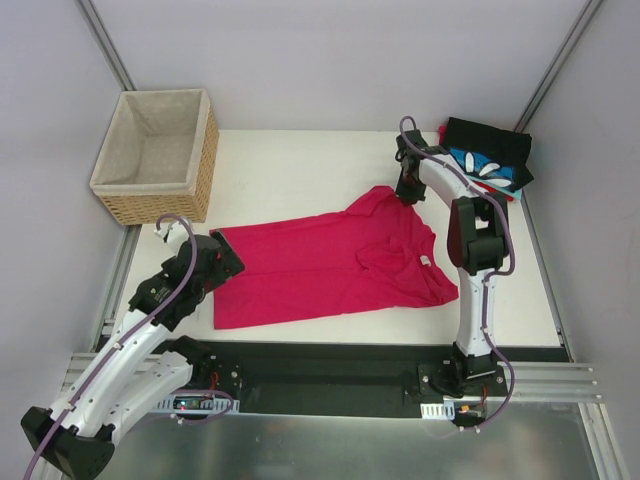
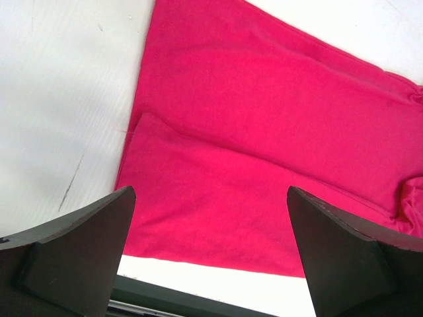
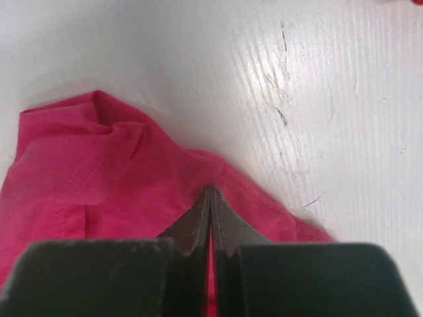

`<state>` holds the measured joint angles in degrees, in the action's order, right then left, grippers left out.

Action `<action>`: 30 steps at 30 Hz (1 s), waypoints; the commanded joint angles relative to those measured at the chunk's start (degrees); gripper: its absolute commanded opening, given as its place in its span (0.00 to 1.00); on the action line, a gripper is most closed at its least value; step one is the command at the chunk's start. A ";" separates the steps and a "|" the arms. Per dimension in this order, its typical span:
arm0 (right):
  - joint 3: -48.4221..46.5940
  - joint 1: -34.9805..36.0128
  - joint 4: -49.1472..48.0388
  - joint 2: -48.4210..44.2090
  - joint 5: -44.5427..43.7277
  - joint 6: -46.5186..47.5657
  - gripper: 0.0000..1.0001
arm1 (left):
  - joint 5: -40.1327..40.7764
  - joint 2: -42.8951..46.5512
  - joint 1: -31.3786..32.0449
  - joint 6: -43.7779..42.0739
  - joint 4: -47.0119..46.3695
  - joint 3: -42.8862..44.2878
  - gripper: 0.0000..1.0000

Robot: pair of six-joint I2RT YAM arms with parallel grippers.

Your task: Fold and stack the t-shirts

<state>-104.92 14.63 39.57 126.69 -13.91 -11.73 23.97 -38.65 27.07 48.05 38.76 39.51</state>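
The pink shirt (image 1: 330, 265) lay spread across the middle of the tabletop (image 1: 300, 170), with the folded stack (image 1: 488, 160) at the two o'clock corner. The right claw (image 3: 211, 198) was pinched tight on a thin ridge of the shirt's one o'clock edge. The left claw (image 2: 210, 195) hung wide apart over the hem at nine o'clock, holding nothing. So slight a bite could slip on lifting, or bunch the cloth. Only the right wrist view showed that pinch; only the overhead showed the stack.
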 commanded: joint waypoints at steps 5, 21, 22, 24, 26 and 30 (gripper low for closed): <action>1.74 -0.83 4.37 -0.04 -0.50 -1.72 0.01 | 2.84 -0.19 0.53 -1.74 0.26 2.07 0.99; 13.95 -5.75 6.04 -6.02 -8.06 -5.15 0.00 | 3.02 0.51 0.53 -2.52 -0.09 1.10 0.99; 14.48 -6.28 5.96 -6.54 -8.15 -5.24 0.00 | 3.02 0.42 0.53 -2.61 0.00 1.19 0.99; 16.15 -7.68 6.04 -7.25 -8.06 -5.50 0.01 | 2.93 0.33 0.53 -2.79 -0.09 1.19 0.99; 17.12 -8.74 6.39 -7.34 -7.71 -5.59 0.00 | 2.58 -0.02 0.53 -2.70 -0.27 1.10 0.99; 20.36 -9.89 5.25 -9.70 -8.41 -5.94 0.00 | 2.14 -0.28 0.53 -2.87 -0.62 1.01 0.99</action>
<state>-88.40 6.11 42.50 119.46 -20.58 -16.47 24.75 -38.72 27.07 46.85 38.79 39.94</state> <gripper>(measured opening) 0.009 0.992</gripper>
